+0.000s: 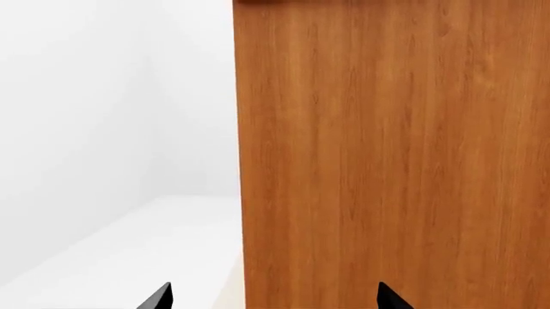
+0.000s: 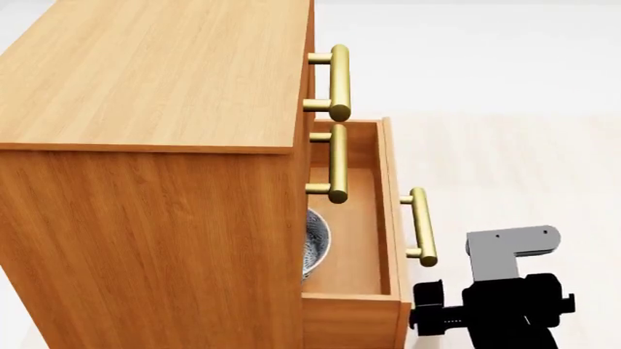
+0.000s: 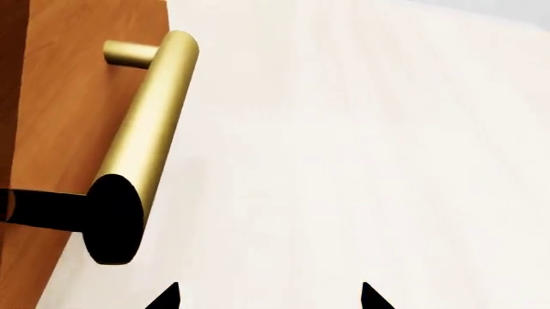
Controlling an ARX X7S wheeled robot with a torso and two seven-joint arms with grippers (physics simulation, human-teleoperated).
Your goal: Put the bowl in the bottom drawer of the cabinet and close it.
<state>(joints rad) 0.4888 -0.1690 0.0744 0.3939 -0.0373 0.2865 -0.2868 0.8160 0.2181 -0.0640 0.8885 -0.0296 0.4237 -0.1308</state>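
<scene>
The honey-brown cabinet [image 2: 145, 218] fills the left of the head view. Its bottom drawer [image 2: 357, 240] is pulled out, with the brass bar handle [image 2: 419, 227] on its front. The speckled bowl [image 2: 315, 243] sits inside the drawer, half hidden under the cabinet body. My right gripper [image 2: 424, 307] hangs just outside the drawer front, below the handle. In the right wrist view it [image 3: 268, 297] is open and empty, with the handle [image 3: 146, 141] ahead and off to one side. My left gripper [image 1: 273, 297] is open, facing a cabinet side panel [image 1: 387, 154]; it is out of the head view.
Two upper drawers are closed, their brass handles [image 2: 338, 81] [image 2: 337, 163] stacked above the open drawer. Pale floor [image 2: 514, 167] stretches to the right of the cabinet. A white wall and floor [image 1: 112, 129] lie beside the cabinet's side.
</scene>
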